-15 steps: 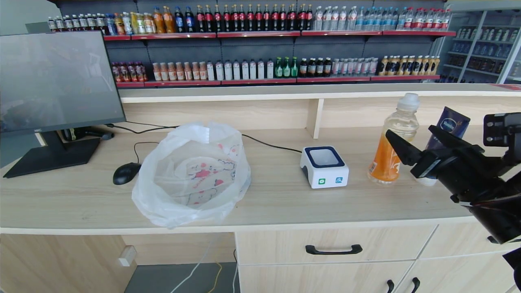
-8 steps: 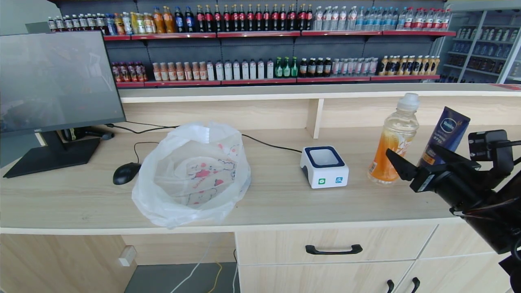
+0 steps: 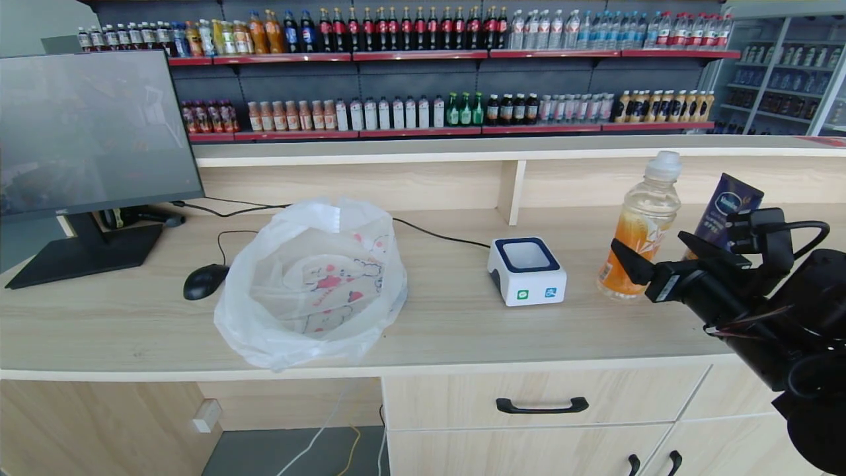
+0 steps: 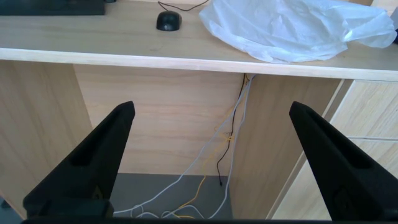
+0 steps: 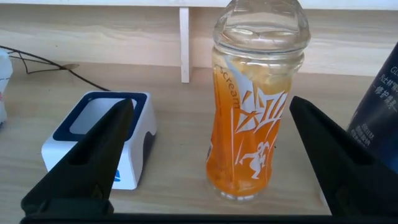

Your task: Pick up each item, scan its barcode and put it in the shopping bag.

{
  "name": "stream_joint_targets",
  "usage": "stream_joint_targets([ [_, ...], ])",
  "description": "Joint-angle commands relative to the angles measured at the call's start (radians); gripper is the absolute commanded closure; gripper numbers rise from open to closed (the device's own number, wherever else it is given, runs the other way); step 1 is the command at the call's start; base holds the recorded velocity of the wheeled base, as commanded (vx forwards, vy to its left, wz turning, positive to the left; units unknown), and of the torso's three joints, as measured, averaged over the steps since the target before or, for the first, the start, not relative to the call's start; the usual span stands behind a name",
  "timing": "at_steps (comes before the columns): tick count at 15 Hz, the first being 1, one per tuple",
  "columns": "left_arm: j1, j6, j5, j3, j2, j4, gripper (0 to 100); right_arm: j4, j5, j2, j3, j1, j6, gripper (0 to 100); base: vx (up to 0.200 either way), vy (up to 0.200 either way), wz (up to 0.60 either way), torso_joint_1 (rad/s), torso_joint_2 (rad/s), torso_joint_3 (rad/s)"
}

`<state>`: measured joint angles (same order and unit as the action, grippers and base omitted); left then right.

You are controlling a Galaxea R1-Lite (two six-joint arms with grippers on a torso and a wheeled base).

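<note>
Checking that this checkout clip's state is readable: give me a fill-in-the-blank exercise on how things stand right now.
1. The orange drink bottle stands on the counter between the barcode scanner and the blue ____.
2. The right gripper faces that bottle with its jaws ____.
3. The shopping bag sits between the scanner and the computer ____.
Missing words: tube; open; mouse.
</note>
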<state>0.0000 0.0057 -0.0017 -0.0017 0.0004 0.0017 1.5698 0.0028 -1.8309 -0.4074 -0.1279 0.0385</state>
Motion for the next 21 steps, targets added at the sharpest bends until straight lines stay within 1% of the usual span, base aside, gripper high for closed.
stream_joint_targets([
  [1, 0.0, 0.0, 0.0, 0.0, 0.0, 0.0, 0, 0.001, 0.0, -0.034, -0.022, 0.01, 0.0, 0, 0.0, 0.0, 0.0, 0.0, 0.0, 0.0],
  [6, 0.0, 0.0, 0.0, 0.0, 0.0, 0.0, 0, 0.001, 0.0, -0.076, -0.068, 0.022, -0.016, 0, 0.0, 0.0, 0.0, 0.0, 0.0, 0.0],
  [9, 0.0, 0.0, 0.0, 0.0, 0.0, 0.0, 0, 0.001, 0.0, -0.11, -0.117, 0.054, -0.017, 0, 0.0, 0.0, 0.0, 0.0, 0.0, 0.0],
  [11, 0.0, 0.0, 0.0, 0.0, 0.0, 0.0, 0, 0.001, 0.002, -0.116, -0.12, 0.077, -0.019, 0, 0.0, 0.0, 0.0, 0.0, 0.0, 0.0],
  [15, 0.0, 0.0, 0.0, 0.0, 0.0, 0.0, 0, 0.001, 0.002, -0.14, -0.14, 0.062, -0.019, 0, 0.0, 0.0, 0.0, 0.0, 0.0, 0.0],
  [19, 0.0, 0.0, 0.0, 0.0, 0.0, 0.0, 0, 0.001, 0.003, -0.18, -0.191, 0.063, -0.02, 0, 0.0, 0.0, 0.0, 0.0, 0.0, 0.0],
  [21, 0.0, 0.0, 0.0, 0.0, 0.0, 0.0, 0, 0.001, 0.003, -0.215, -0.24, 0.063, -0.02, 0, 0.0, 0.0, 0.0, 0.0, 0.0, 0.0],
])
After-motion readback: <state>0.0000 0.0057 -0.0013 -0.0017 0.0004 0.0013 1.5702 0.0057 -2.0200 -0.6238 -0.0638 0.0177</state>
